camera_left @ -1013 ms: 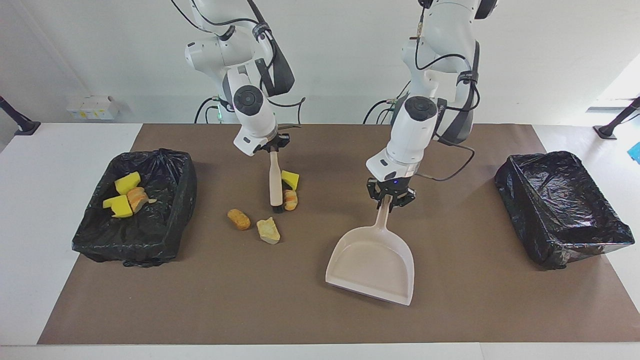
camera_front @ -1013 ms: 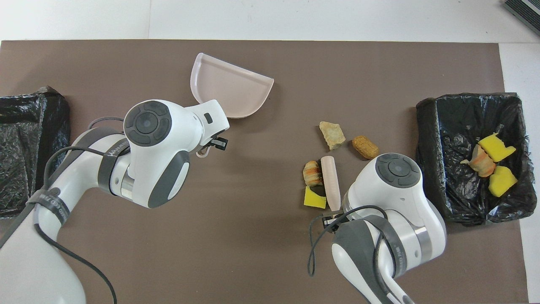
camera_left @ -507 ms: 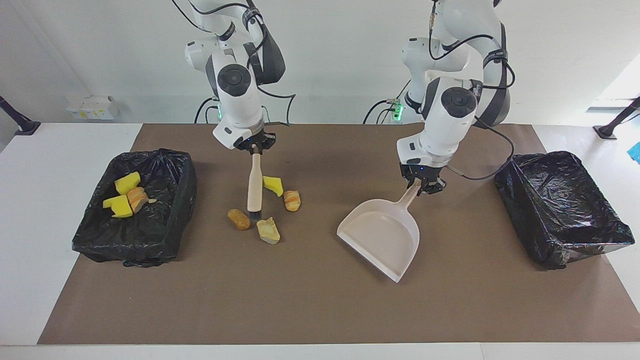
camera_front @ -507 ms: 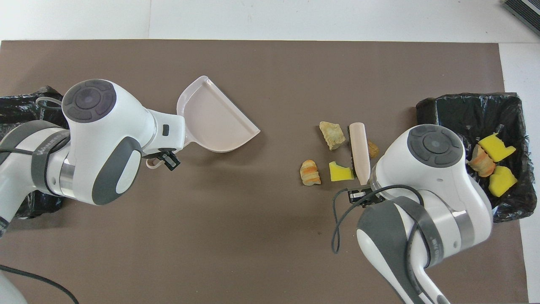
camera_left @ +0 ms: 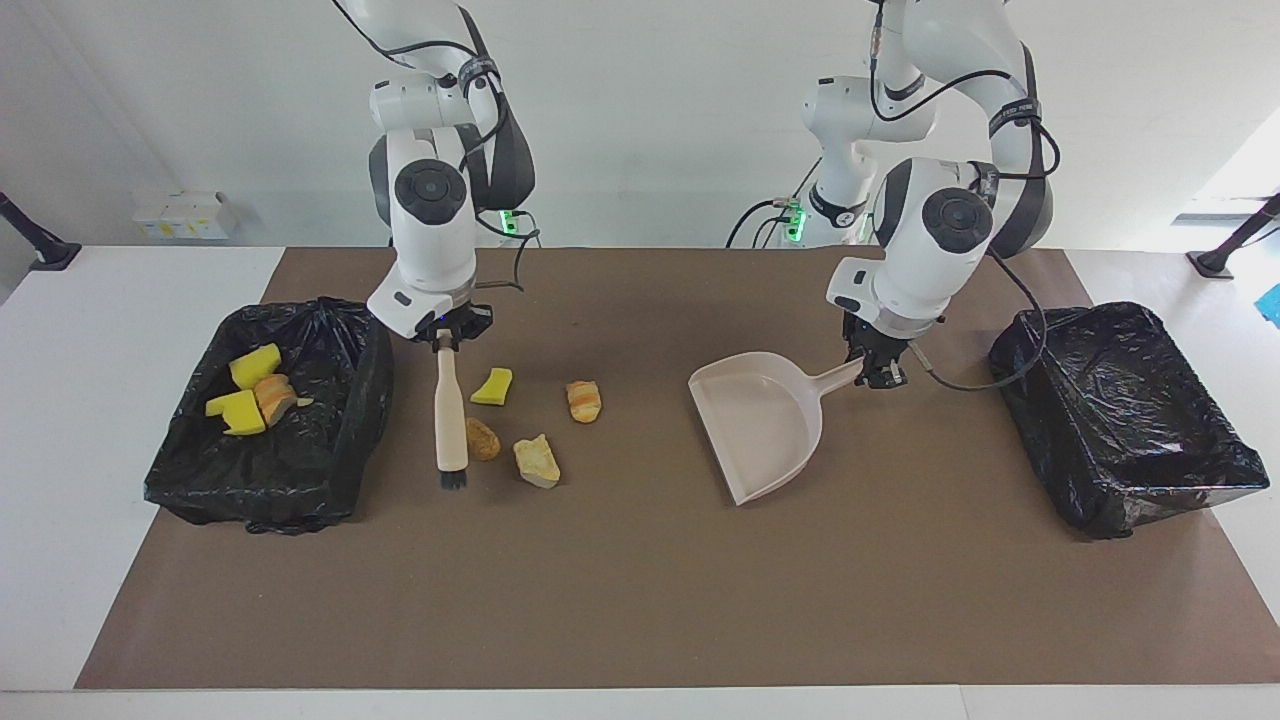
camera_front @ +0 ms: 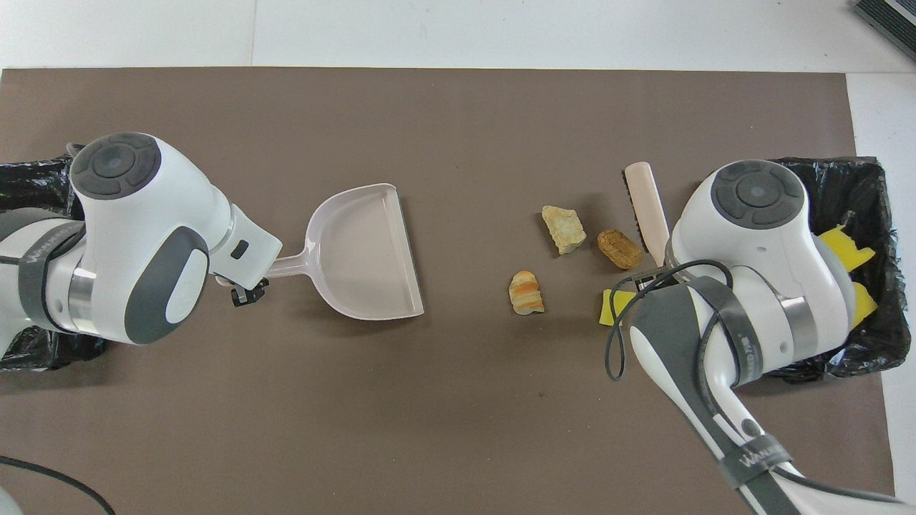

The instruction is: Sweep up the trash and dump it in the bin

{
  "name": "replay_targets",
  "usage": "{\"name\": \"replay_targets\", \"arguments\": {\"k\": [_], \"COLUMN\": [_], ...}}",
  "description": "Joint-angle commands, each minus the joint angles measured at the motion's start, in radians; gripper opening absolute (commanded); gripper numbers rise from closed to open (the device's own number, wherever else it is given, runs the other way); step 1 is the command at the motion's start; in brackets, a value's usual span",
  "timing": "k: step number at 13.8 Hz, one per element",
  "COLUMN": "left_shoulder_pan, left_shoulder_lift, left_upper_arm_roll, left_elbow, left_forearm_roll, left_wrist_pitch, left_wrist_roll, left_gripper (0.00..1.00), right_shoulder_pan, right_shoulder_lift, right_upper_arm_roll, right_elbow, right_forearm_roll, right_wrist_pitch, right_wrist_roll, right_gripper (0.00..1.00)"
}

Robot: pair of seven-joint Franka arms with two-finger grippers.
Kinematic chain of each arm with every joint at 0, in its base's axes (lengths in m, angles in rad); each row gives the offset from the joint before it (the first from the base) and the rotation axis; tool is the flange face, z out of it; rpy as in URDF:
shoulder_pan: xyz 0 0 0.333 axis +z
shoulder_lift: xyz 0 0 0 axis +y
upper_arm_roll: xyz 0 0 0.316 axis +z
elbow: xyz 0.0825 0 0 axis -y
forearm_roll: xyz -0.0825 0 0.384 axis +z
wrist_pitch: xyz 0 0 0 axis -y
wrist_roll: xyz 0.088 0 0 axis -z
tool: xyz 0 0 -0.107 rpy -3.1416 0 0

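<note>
**Sweeping half done: three lumps binned, four on the mat**

Counting the trash first: four small lumps lie loose on the brown table mat [camera_left: 640,600], well short of the beige plastic dustpan [camera_left: 760,425]. They are a bright yellow sponge chunk [camera_left: 492,386], a striped orange bread-like piece [camera_left: 583,400], a dark tan nugget [camera_left: 483,438] and a pale crusty piece [camera_left: 537,461].

Three more lumps, two yellow and one orange, already sit in the black-lined bin [camera_left: 330,470] at the right arm's end of the table. A second black-lined bin [camera_left: 1180,480] at the left arm's end looks empty.

Between that first bin and the loose lumps hangs the wooden-handled brush [camera_left: 450,420], bristles down by the mat, pinched at its top by the right gripper [camera_left: 446,338].

The left gripper [camera_left: 880,372] clamps the dustpan's handle, its mouth turned toward the lumps.

My read: one load dumped, a second sweep lined up, all four pieces yet to be pushed across.
</note>
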Motion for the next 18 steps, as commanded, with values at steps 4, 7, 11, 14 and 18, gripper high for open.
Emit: {"name": "replay_targets", "arguments": {"k": [4,7,11,14,18], "left_shoulder_pan": [0.005,0.004,-0.003,-0.041,-0.061], "left_shoulder_lift": [-0.116,-0.124,-0.113,-0.104,-0.092], "left_upper_arm_roll": [-0.003,-0.003,-0.003,-0.006,-0.006], "left_elbow": [-0.195,-0.235,-0.236,-0.236,-0.236], "left_forearm_roll": [0.012,0.010,0.010,0.010,0.006], "left_wrist_pitch": [0.135,0.182,0.191,0.217,0.240], "left_wrist_roll": [0.086,0.085,0.082,0.031,-0.009], "left_gripper": [0.00,0.00,0.00,0.00,0.00], "right_shoulder_pan": [-0.031,-0.026,-0.003,0.053,0.133], "right_shoulder_lift": [-0.003,-0.032,-0.035,-0.024,0.008], "right_upper_arm_roll": [0.010,0.011,0.019,0.019,0.019], "right_elbow": [-0.092,-0.146,-0.190,-0.190,-0.180], "right_forearm_roll": [-0.055,0.038,0.218,0.365,0.574], "right_wrist_pitch": [-0.002,-0.009,0.002,0.008,0.066], "right_wrist_roll": [-0.093,-0.102,-0.078,-0.005,0.080], "right_gripper": [0.00,0.00,0.00,0.00,0.00]}}
